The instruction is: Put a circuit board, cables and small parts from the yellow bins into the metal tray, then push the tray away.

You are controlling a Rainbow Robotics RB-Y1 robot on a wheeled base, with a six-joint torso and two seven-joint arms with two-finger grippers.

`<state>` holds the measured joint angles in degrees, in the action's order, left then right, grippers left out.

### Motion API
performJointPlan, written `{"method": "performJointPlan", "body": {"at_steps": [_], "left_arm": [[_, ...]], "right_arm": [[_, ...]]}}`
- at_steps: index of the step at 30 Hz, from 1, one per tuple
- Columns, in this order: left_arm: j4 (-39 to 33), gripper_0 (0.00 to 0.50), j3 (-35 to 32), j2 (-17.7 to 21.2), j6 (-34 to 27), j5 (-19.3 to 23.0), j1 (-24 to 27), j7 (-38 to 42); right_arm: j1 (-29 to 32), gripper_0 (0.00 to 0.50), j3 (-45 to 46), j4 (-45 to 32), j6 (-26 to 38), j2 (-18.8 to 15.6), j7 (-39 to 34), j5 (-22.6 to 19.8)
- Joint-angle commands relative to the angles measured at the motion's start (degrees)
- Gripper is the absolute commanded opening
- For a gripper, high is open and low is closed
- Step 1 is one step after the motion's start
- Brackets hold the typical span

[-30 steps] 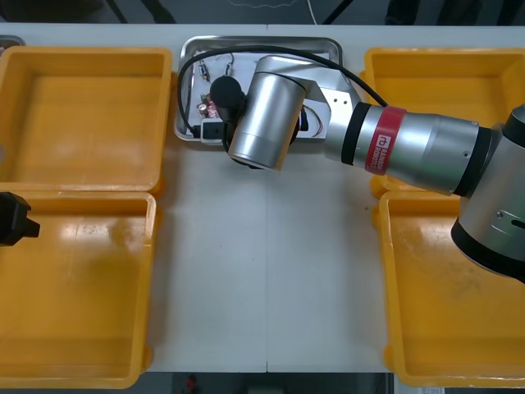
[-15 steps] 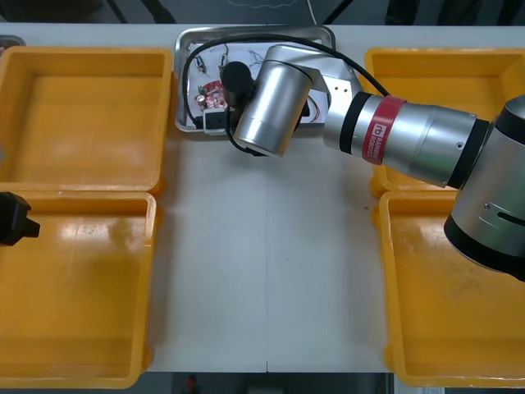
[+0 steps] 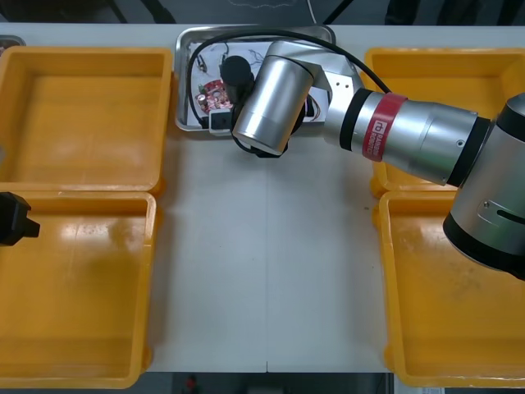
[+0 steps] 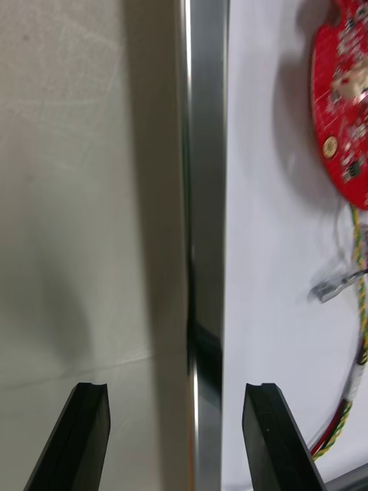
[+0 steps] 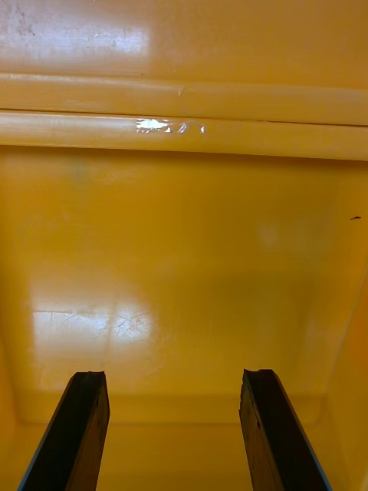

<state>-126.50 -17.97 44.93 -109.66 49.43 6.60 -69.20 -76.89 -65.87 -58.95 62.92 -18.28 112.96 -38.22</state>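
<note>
A: State of the right tool (image 4: pixel 178 391)?
B: Spread wide, holding nothing. Straddling the near rim of the shiny rectangular metal tray (image 4: pixel 205 192): one black finger over the pale bench (image 4: pixel 84 192), the other over the tray's white inside.
A: Contents?
B: A round red circuit board (image 4: pixel 341 115), flat on the white floor, beyond the inner finger. Nearer that finger, a twisted red and yellow cable (image 4: pixel 360 337), with a small metal part (image 4: pixel 328 290) just beside it.
A: Seen from above?
B: Tray at the bench's far edge, between the far left yellow plastic bin (image 3: pixel 82 115) and the far right yellow plastic bin (image 3: pixel 435 74). Silver right arm (image 3: pixel 426 148) reaching in from the right, wrist covering the tray's middle and near rim. Board just left of the wrist.
A: Any writing?
B: White "rb" mark on the red band (image 3: pixel 376 135) round that arm; smaller print beside it too fine to read.
A: And the left tool (image 3: pixel 15 218)?
B: Parked at the bench's left edge over the near left yellow plastic bin (image 3: pixel 82 295). Fingers well apart, nothing between them, hanging above the bin's glossy floor.
</note>
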Motion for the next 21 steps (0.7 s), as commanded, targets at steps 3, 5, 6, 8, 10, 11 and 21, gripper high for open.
{"method": "performJointPlan", "body": {"at_steps": [3, 5, 6, 8, 10, 11, 21], "left_arm": [[-1.64, 0.500, -1.54, 2.35, -0.34, 0.40, -0.98, -0.67], [-1.64, 0.500, -1.54, 2.35, -0.34, 0.40, -0.98, -0.67], [-1.64, 0.500, -1.54, 2.35, -0.34, 0.40, -0.98, -0.67], [-1.64, 0.500, -1.54, 2.35, -0.34, 0.40, -0.98, -0.67], [-1.64, 0.500, -1.54, 2.35, -0.34, 0.40, -0.98, -0.67], [-1.64, 0.500, -1.54, 2.35, -0.34, 0.40, -0.98, -0.67], [-1.64, 0.500, -1.54, 2.35, -0.34, 0.40, -0.98, -0.67]], "right_arm": [[-2.92, 0.500, 7.60, -5.04, 8.72, 0.88, 1.47, -2.39], [-2.74, 0.500, 9.79, -7.41, 13.02, 0.88, 1.29, -2.13], [-2.65, 0.500, 10.50, -8.12, 14.16, 0.88, 1.20, -2.13], [-1.51, 0.500, 14.10, -11.19, 19.09, 0.88, 1.12, -1.51], [0.33, 0.500, 17.26, -14.18, 22.87, 0.88, 1.03, -0.72], [1.92, 0.500, 19.64, -16.47, 25.41, 0.88, 1.03, -0.11], [11.85, 0.500, 37.92, -32.02, 47.08, 0.88, -4.68, 1.56]]}}
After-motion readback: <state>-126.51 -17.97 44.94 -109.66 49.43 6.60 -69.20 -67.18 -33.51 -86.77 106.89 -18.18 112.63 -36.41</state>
